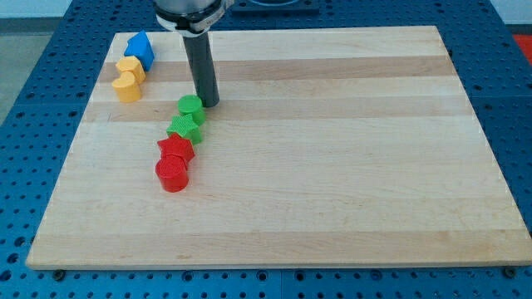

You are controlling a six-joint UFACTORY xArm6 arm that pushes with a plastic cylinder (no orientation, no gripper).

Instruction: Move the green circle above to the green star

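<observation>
The green circle (190, 106) sits on the wooden board just above the green star (184, 127), touching it. My tip (209, 103) stands right beside the green circle, on its right side and slightly above it, touching or nearly touching. The dark rod rises from there to the view's top.
A red star (176, 149) and a red circle (172, 174) lie in a line below the green star. A blue block (140, 47) and two yellow blocks (129, 79) sit at the board's upper left. The wooden board (332, 166) lies on a blue perforated table.
</observation>
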